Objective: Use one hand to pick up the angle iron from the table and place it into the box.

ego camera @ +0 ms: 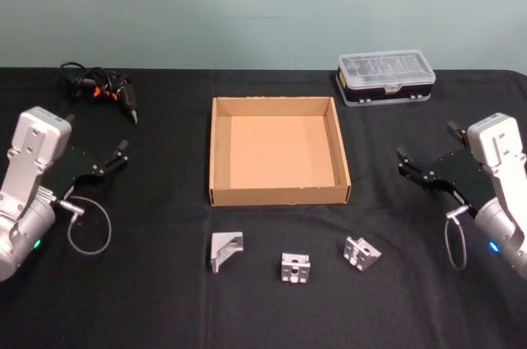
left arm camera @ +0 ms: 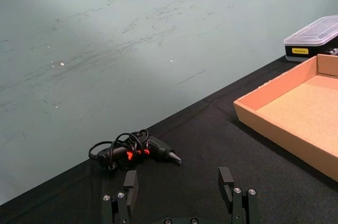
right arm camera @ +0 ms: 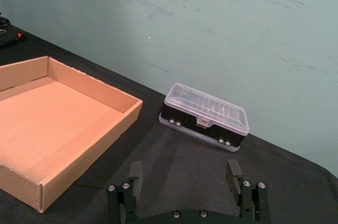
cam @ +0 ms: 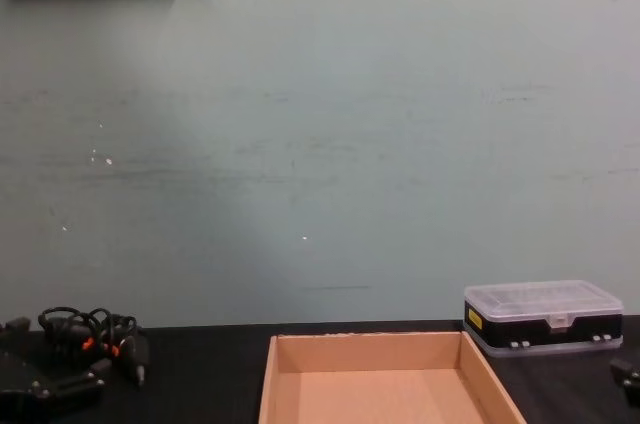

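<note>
1. The wide, flat box (ego camera: 276,151) of brown cardboard with low walls sits in the middle of the flat black table (ego camera: 165,308).
2. Three small grey metal pieces lie in a row on the table, in front of the box on the robot's side. None of them touches the box.
3. The left angle iron (ego camera: 226,250) looks like a little triangle. The middle angle iron (ego camera: 296,267) is a blocky one. The right angle iron (ego camera: 361,252) lies tipped at a slant.
4. The black left gripper (left arm camera: 178,182), on its silver-grey arm, hangs over the left side of the table, well apart from the box. Its jaws are let go and stand wide apart.
5. The black right gripper (right arm camera: 184,174) hangs over the right side of the table. Its jaws stand wide apart too.
6. A small plastic case (ego camera: 385,77) with a see-through lid and a black bottom sits near the box's far right corner.
7. A black tool (ego camera: 105,90) with a curly cord and orange bits lies at the far left of the table.
</note>
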Tool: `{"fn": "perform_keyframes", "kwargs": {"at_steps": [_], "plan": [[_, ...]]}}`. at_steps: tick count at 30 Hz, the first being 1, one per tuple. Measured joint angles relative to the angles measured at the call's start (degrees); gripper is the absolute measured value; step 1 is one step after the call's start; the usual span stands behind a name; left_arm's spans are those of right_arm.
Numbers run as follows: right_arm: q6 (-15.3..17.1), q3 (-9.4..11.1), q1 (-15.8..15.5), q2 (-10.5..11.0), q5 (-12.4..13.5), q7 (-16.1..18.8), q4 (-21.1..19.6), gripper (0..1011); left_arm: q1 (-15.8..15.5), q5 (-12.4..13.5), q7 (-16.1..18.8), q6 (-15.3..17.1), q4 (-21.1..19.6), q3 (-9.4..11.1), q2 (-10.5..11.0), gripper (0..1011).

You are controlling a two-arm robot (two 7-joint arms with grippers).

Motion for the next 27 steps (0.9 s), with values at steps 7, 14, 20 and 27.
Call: {"fn": "perform_keyframes", "kwargs": {"at_steps": [7,14,20,27], "plan": [[0.0,0.0,0.0,0.0,0.0,0.0,0.0,1004,0.0,0.0,0.0,0.0,0.0,0.0,0.0,1000],[0.0,0.0,0.0,0.0,0.0,0.0,0.0,1004,0.0,0.0,0.0,0.0,0.0,0.0,0.0,1000],[0.0,0.0,0.0,0.0,0.0,0.0,0.0,1004,0.0,0.01,0.0,0.0,0.0,0.0,0.0,1000],[0.0,0.0,0.0,0.0,0.0,0.0,0.0,1004,0.0,0.0,0.0,0.0,0.0,0.0,0.0,1000]]}}
